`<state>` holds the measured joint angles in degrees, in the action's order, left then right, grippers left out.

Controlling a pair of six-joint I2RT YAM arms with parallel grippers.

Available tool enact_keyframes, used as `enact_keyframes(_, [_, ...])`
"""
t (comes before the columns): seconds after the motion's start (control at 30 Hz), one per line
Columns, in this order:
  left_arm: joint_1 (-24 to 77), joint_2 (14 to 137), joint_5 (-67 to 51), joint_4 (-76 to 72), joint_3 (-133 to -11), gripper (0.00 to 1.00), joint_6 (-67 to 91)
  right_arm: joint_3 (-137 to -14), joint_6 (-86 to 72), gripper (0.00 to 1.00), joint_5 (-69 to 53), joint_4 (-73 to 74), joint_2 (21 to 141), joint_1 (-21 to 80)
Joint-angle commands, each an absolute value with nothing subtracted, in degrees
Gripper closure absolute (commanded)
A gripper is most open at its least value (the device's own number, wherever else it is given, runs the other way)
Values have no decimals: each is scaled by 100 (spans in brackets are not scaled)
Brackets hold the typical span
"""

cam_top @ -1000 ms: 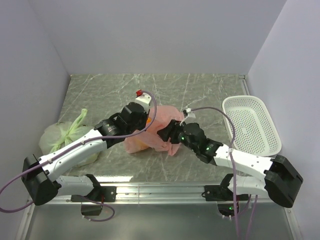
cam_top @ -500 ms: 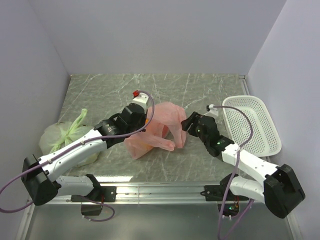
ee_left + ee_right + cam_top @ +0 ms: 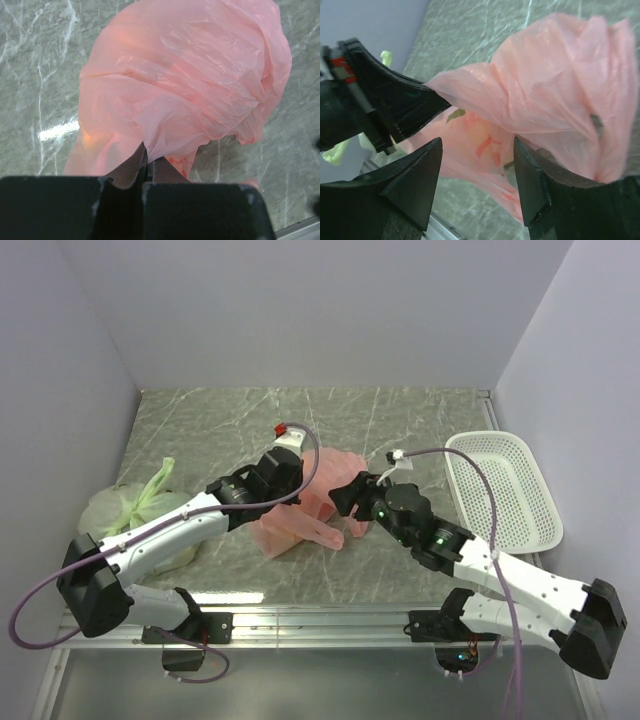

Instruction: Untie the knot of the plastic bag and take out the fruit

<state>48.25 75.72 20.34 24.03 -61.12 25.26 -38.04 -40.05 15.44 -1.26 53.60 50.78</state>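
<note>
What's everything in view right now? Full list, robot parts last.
plastic bag: 1, translucent pink, table centre
tied bag: 1, pale green, left edge of table by the wall
basket: 1, white mesh, right side of table, nothing in it
table: 1, grey marble pattern, under everything
arms: 2, white and black, reaching in from near edge
left tool: 1, black, shut on a fold of the plastic bag
right tool: 1, black, open, at the plastic bag's right side

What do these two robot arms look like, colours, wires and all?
Both the left arm and right arm have white tube links, black joints and black wedge-shaped fingers. A purple-grey cable loops along each; small green lights glow on the right one.
</note>
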Motion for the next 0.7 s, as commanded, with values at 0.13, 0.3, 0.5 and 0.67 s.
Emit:
enact_keyframes(0.13, [4834,6997,2495,2171,-6170,99,3006,-3718,-4894,38,923,-1492,6591,5168])
enact_keyframes(0.3, [4834,6672,2540,1995,-5933,100,3137,-3683,-5115,38,1114,-2056,7153,5177])
enact_keyframes(0.5, [4834,6574,2364,2021,-5810,100,3173,-3586,-5572,28,1424,-2803,7645,5124])
enact_keyframes(0.67, [4825,6469,2311,1951,-5634,99,3243,-3893,-5722,32,1863,-2812,8182,5107])
